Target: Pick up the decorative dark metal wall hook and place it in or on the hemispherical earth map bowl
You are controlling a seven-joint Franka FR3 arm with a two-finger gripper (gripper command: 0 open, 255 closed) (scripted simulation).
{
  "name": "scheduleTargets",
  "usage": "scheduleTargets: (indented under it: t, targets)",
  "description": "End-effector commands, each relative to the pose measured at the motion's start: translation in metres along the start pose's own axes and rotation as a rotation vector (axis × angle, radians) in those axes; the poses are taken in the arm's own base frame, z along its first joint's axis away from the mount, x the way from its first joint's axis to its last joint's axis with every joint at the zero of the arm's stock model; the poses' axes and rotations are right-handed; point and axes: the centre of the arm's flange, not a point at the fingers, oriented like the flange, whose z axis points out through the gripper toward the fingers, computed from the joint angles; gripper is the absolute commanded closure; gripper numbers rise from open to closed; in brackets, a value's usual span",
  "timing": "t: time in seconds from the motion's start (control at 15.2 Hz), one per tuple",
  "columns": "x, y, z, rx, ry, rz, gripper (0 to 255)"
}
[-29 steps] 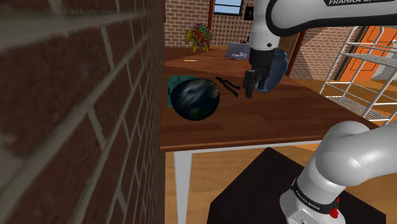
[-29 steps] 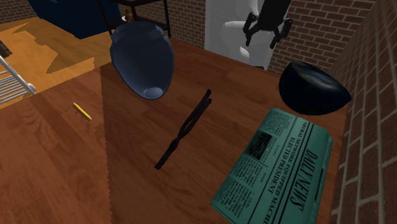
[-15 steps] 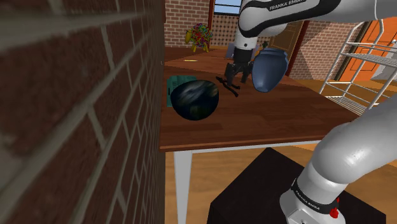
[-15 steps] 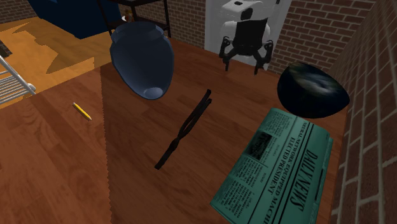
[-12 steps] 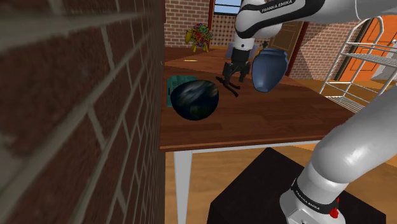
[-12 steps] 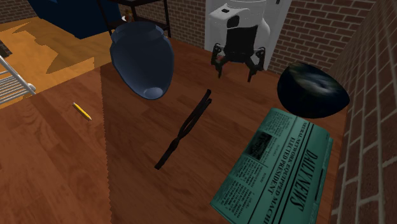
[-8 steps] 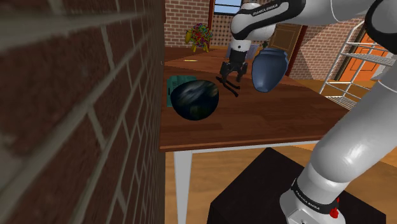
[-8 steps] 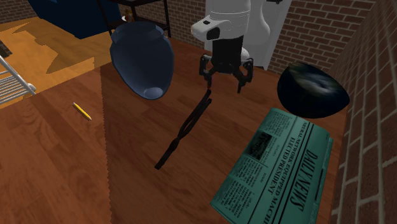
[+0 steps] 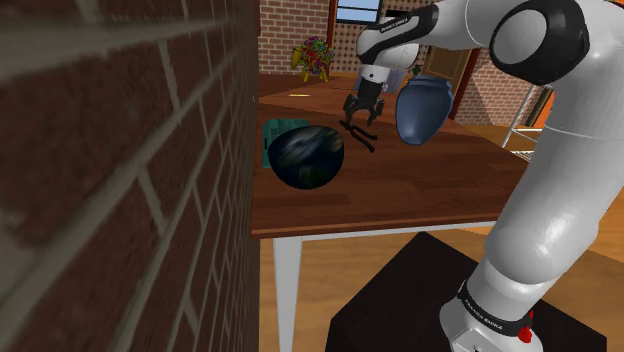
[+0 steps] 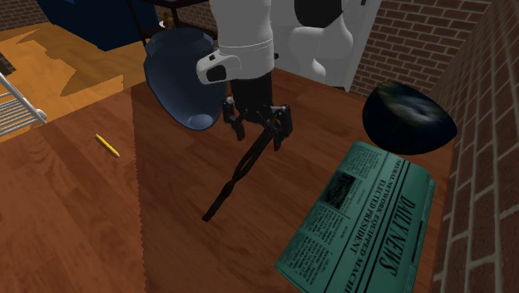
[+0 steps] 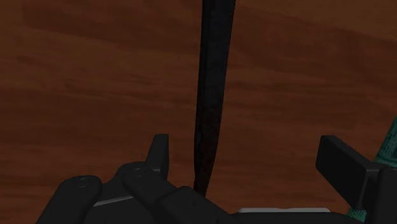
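Note:
The dark metal hook (image 10: 231, 183) is a long thin strip lying flat on the wooden table (image 10: 75, 233). My black gripper (image 10: 259, 138) hangs open just above the hook's end nearest the arm. In the wrist view the hook (image 11: 210, 95) runs between the two fingers, closer to one finger (image 11: 159, 153) than the other, untouched. The dark earth-map bowl (image 10: 409, 116) sits rounded side down by the brick wall, apart from the gripper. In the shoulder view the gripper (image 9: 360, 112) is over the hook (image 9: 360, 137), beyond the bowl (image 9: 305, 155).
A large blue vase (image 10: 187, 79) stands close beside the gripper. A green newspaper (image 10: 366, 216) lies next to the hook, between it and the brick wall (image 10: 486, 125). A yellow pencil (image 10: 106, 145) lies further out on the table.
The gripper has travelled from near the table's edge by the stand out over the table and dropped down onto the hook's end. It stayed open; hook and vase have not moved, but the bowl has tipped in place.

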Motion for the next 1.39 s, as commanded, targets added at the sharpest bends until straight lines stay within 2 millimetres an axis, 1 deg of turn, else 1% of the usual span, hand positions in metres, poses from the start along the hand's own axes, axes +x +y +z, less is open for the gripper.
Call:
scheduleTargets:
  t: [0.0, 0.07, 0.13, 0.53, 0.59, 1.12, 1.19, 1.32]
  targets:
    - [0.020, 0.016, 0.006, 0.017, 0.008, 0.036, 0]
    - [0.031, 0.024, 0.008, 0.026, 0.012, 0.053, 0]
    - [0.035, 0.027, 0.010, 0.029, 0.013, 0.060, 0]
    - [0.036, 0.026, 0.041, 0.029, 0.013, 0.060, 0]
    - [0.036, 0.026, 0.050, 0.029, 0.013, 0.060, 0]
    - [0.036, 0.026, 0.050, 0.029, 0.013, 0.060, 0]
    - [0.036, 0.026, 0.050, 0.029, 0.013, 0.060, 255]
    - [0.036, 0.026, 0.050, 0.029, 0.013, 0.060, 255]
